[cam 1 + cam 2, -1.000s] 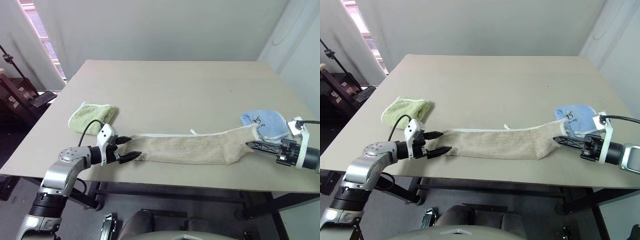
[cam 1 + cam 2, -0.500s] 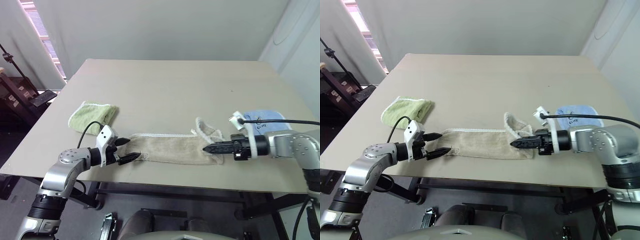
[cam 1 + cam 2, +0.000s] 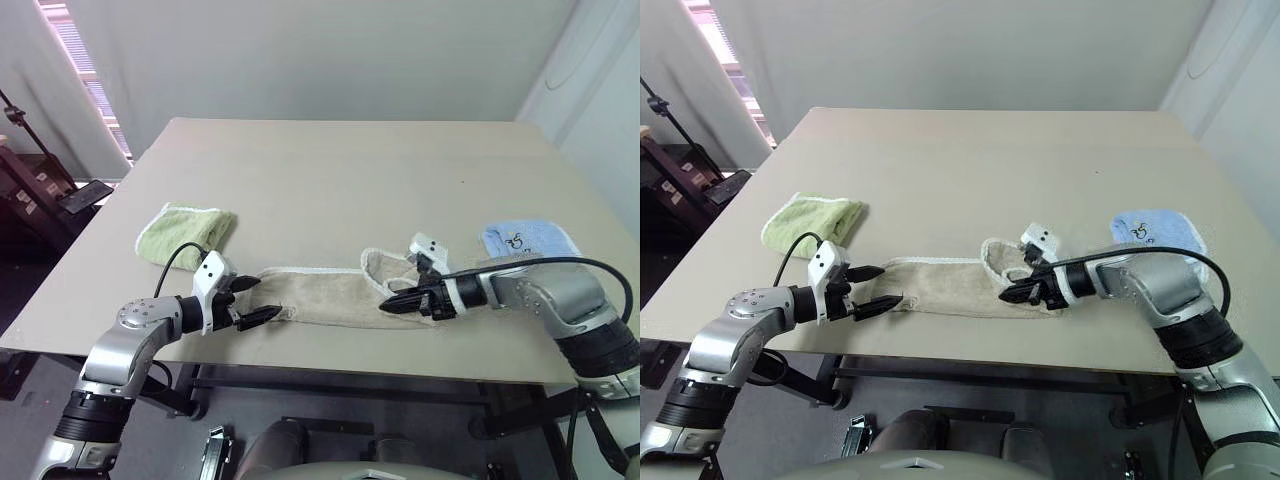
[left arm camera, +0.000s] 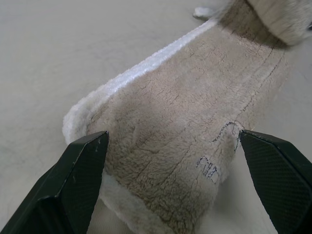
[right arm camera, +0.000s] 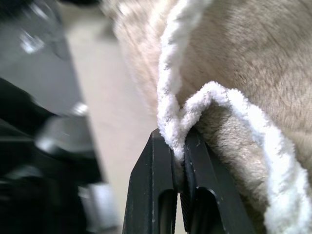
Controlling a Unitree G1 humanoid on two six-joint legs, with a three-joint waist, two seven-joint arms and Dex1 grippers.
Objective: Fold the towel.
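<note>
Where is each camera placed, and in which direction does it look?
Head eyes: look forward and down at the table, both arms, the towel.
Left wrist: looks along the open left gripper, jaws either side of the towel's end.
Right wrist: looks along the right gripper, shut on the towel's white edge.
All share the towel.

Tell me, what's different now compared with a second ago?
The right end effector, shut on the towel, has carried its end across toward the left end effector, doubling the towel over. The left one stayed open at the other end. The green cloth and blue cloth haven't moved.
</note>
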